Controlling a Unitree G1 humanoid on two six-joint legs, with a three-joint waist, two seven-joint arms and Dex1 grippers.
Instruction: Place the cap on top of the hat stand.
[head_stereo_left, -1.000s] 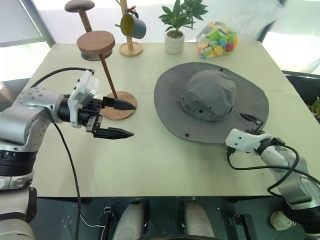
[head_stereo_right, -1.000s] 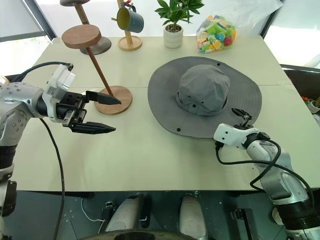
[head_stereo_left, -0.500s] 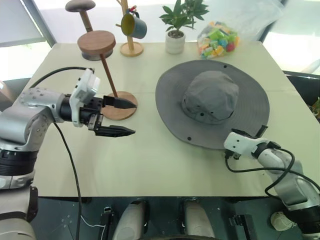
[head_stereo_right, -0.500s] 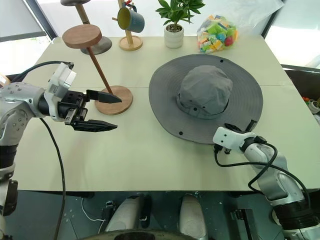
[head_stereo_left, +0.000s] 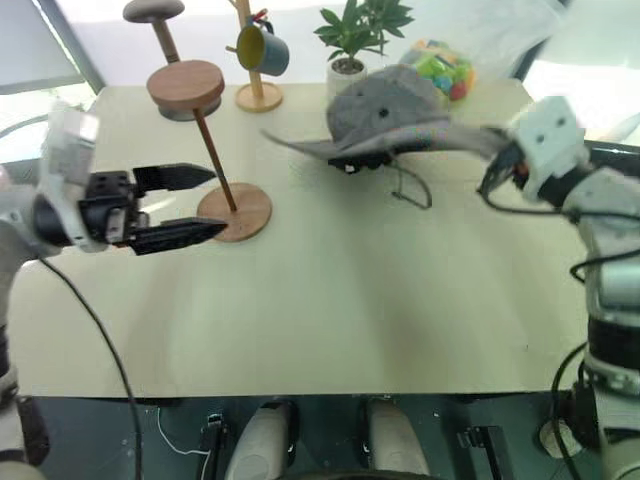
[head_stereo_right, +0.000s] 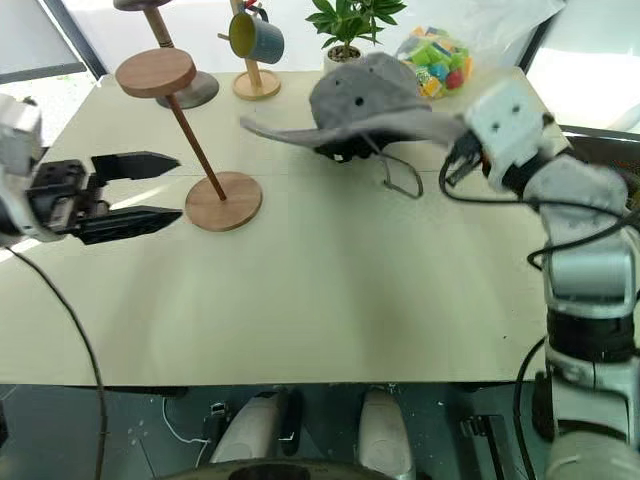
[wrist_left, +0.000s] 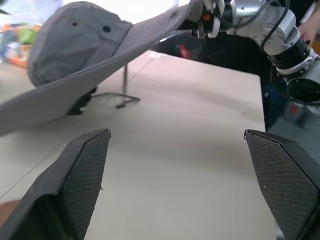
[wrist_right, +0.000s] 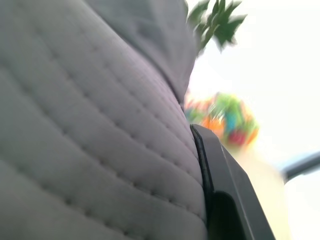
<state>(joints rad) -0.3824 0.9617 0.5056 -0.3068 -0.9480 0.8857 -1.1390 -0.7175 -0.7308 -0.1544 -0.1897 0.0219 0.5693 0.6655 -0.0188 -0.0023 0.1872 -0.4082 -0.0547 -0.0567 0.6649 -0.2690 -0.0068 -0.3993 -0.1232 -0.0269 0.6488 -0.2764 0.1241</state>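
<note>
Right wrist view: stitched grey fabric of cap (wrist_right: 90, 130) pressed against black finger (wrist_right: 225, 190), quilted rows clear. Left eye view: cap floppy, wide brim sagging, domed crown, chin cord (head_stereo_left: 408, 190) hanging, held above tabletop (head_stereo_left: 330, 300). Right gripper (head_stereo_left: 497, 160) clamped on brim edge. Hat stand (head_stereo_left: 188, 85): flat reddish-brown wooden disc, thin rod, round base. Left gripper (head_stereo_left: 195, 205) wide apart, holding nothing, beside stand.

Right claw (head_stereo_right: 462, 150) behind cap (head_stereo_right: 372, 100) brim
</note>
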